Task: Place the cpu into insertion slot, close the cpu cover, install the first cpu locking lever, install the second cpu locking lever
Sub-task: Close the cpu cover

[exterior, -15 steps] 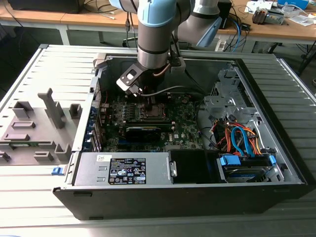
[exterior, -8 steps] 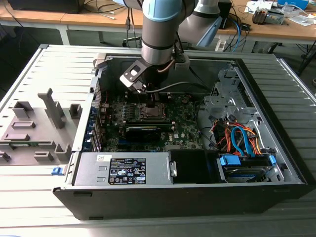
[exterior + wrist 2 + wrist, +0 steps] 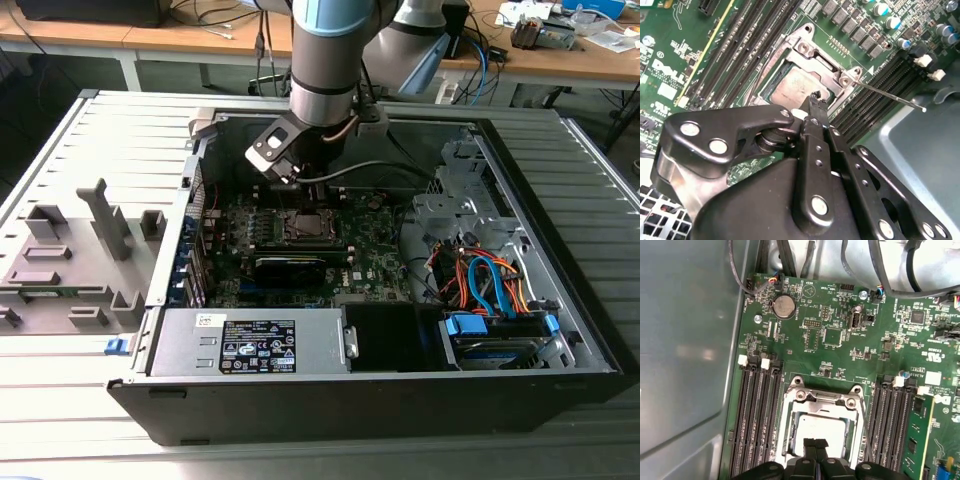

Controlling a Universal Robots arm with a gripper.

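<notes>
One hand (image 3: 815,444) is hovering clenched and empty, fingertips directly above the cpu (image 3: 822,427) — it is sitting in the insertion slot (image 3: 305,225), cpu cover (image 3: 823,404) lying down around it.

Ribbed grey worktable (image 3: 60,400); wooden desks (image 3: 170,40) behind, strewn with cables (image 3: 215,15); even light.

Exterior view looks down from afar; both wrist views closely share the insertion slot (image 3: 810,52) (image 3: 822,400).
</notes>
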